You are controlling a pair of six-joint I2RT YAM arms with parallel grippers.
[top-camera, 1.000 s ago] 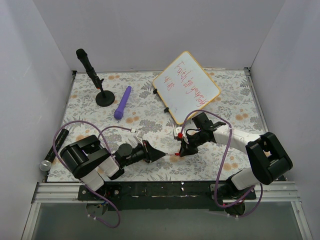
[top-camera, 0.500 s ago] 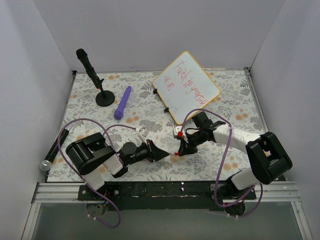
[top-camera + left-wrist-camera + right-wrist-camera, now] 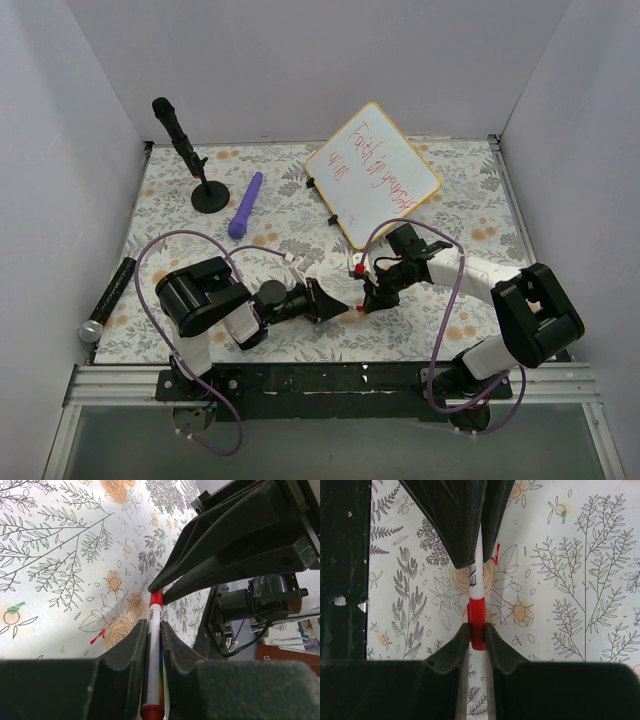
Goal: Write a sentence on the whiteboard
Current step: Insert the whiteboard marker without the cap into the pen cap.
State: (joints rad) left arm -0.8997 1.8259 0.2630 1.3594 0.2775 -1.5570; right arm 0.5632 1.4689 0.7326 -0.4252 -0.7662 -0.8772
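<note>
Red marker [image 3: 153,630] bridges both pincers low over the floral counter [image 3: 290,225]: left pincer [image 3: 343,304] clamped on its white barrel, right pincer [image 3: 366,299] pinching its red end. Just beyond the right pincer stands the whiteboard [image 3: 360,215], its red sentence [image 3: 375,160] written across.

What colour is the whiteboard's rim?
Yellow-orange; the whiteboard rim shows best in the top external view.

Whiteboard [image 3: 375,172]: smooth glossy white face. Marker [image 3: 477,615]: smooth plastic. Table cover [image 3: 280,230]: matt floral print.
</note>
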